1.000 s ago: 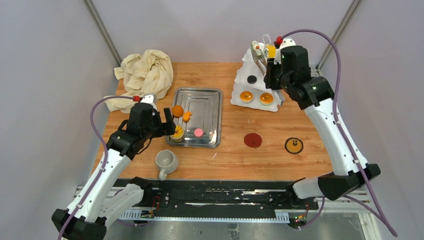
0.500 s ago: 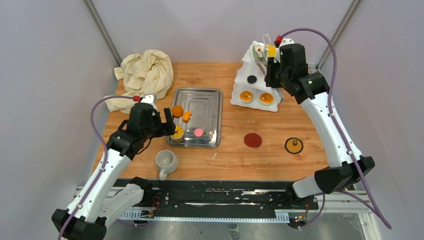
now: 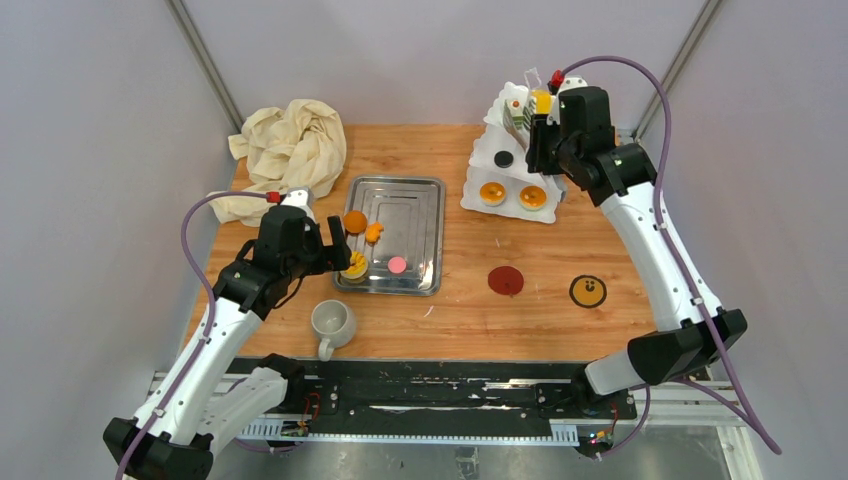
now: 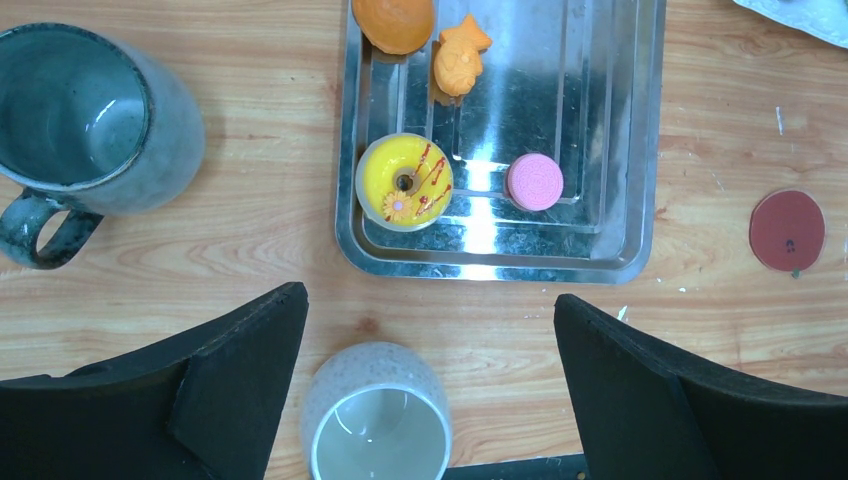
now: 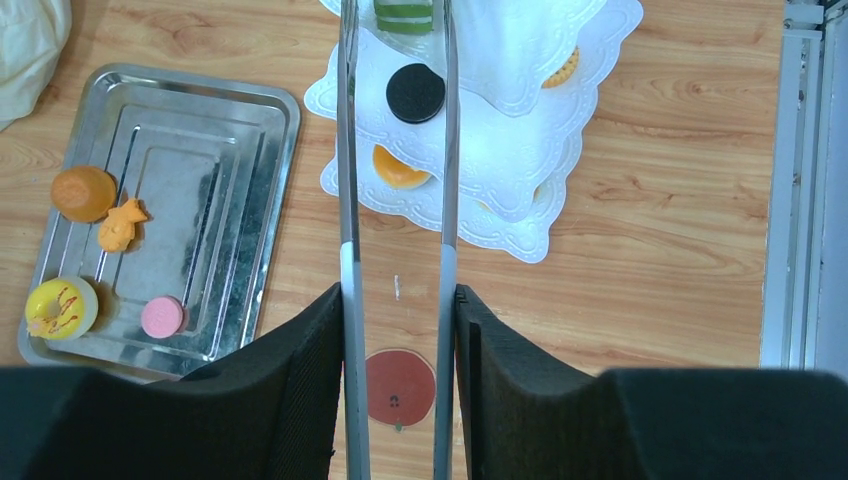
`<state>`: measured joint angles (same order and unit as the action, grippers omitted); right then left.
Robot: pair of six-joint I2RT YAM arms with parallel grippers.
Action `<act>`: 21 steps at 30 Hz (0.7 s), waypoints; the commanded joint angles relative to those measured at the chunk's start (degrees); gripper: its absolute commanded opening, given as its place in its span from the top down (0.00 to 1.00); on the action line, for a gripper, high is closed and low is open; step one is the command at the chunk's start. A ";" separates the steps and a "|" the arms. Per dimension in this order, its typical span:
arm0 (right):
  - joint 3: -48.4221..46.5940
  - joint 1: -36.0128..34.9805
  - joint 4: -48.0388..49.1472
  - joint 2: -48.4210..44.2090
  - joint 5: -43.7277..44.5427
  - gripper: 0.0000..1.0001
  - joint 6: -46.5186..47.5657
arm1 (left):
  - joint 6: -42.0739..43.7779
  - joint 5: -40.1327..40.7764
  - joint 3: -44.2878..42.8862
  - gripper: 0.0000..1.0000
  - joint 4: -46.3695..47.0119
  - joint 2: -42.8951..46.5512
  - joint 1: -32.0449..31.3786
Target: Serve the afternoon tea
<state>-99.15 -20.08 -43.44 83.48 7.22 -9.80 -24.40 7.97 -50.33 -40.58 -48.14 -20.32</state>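
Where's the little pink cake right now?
Top view: the pink cake lies in the steel tray on the table's left half, just right of the yellow cake.

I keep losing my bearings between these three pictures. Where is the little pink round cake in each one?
Top view: the pink cake lies left of centre, at the near end of the steel tray.
Left wrist view: upper middle, just right of the yellow ring cake.
Right wrist view: lower left, again right of the yellow ring cake.
Shared landmark: the steel tray, seen in all three.
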 commanded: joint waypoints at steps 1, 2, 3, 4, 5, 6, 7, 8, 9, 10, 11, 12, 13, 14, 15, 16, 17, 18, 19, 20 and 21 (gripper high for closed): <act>-0.44 1.05 1.53 -3.11 -1.58 0.59 -0.92 | 0.56 0.37 -0.48 0.02 1.02 0.72 0.62; -0.31 1.01 1.42 -3.94 -1.83 0.59 -0.95 | 0.58 0.38 -0.52 0.02 0.94 0.76 0.62; -0.36 1.08 1.16 -4.78 -2.12 0.59 -0.88 | 0.58 0.38 -0.56 0.02 0.94 0.77 0.59; -0.38 1.07 0.81 -5.54 -2.53 0.59 -0.57 | 0.51 0.37 -0.56 0.02 0.87 0.77 0.55; -0.51 1.08 0.35 -6.40 -2.91 0.59 -0.35 | 0.50 0.29 -0.56 0.02 0.84 0.77 0.54; -0.61 1.09 -0.24 -7.07 -3.26 0.59 -0.06 | 0.48 0.20 -0.56 0.02 0.90 0.76 0.57; -0.76 1.09 -0.94 -7.83 -3.70 0.60 0.17 | 0.45 0.10 -0.56 0.02 0.95 0.69 0.54; -0.82 1.05 -1.72 -8.92 -4.09 0.61 0.44 | 0.37 0.12 -0.61 0.02 0.97 0.64 0.55; -0.63 1.09 -2.17 -9.82 -4.65 0.62 0.62 | 0.40 0.05 -0.71 0.02 1.09 0.53 0.59; -0.37 1.01 -2.65 -10.88 -5.54 0.65 0.88 | 0.33 0.03 -0.78 0.02 1.03 0.51 0.61; -0.02 0.95 -3.07 -12.01 -6.61 0.67 1.11 | 0.31 -0.01 -0.90 0.02 1.05 0.42 0.58; 0.29 0.75 -3.62 -12.97 -7.97 0.69 1.52 | 0.24 -0.05 -1.08 0.02 1.02 0.40 0.55; 0.65 0.25 -4.29 -13.93 -9.55 0.70 1.97 | 0.19 -0.10 -1.13 0.02 0.95 0.48 0.55; 1.07 -0.51 -4.93 -14.73 -10.23 0.70 2.18 | 0.06 -0.11 -1.17 0.02 0.99 0.50 0.60; 1.79 -1.60 -5.41 -15.59 -10.82 0.70 2.42 | -0.25 -0.19 -1.30 0.02 0.88 0.50 0.57; 3.36 -3.21 -5.46 -16.55 -10.94 0.71 2.72 | -0.42 -0.83 -1.53 0.02 0.91 0.50 0.54; 4.93 -4.91 -5.28 -17.40 -10.61 0.71 2.66 | -0.65 -1.63 -1.72 0.02 1.06 0.50 0.55; 6.94 -7.16 -4.75 -18.39 -10.23 0.71 2.61 | -0.90 -1.93 -1.94 0.02 1.15 0.49 0.61; 8.70 -9.45 -4.20 -19.09 -9.51 0.71 2.44 | -1.11 -1.94 -2.09 0.02 1.20 0.42 0.57; 10.55 -12.41 -3.92 -19.44 -8.37 0.70 1.84 | -1.16 -1.86 -2.14 0.02 1.22 0.27 0.58; 12.22 -14.23 -3.60 -19.57 -7.72 0.71 1.02 | -1.05 -1.55 -2.20 0.02 1.23 0.06 0.61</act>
<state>-92.42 -27.14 -47.09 64.42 -0.45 -8.49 -24.88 7.14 -50.39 -40.56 -48.14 -20.32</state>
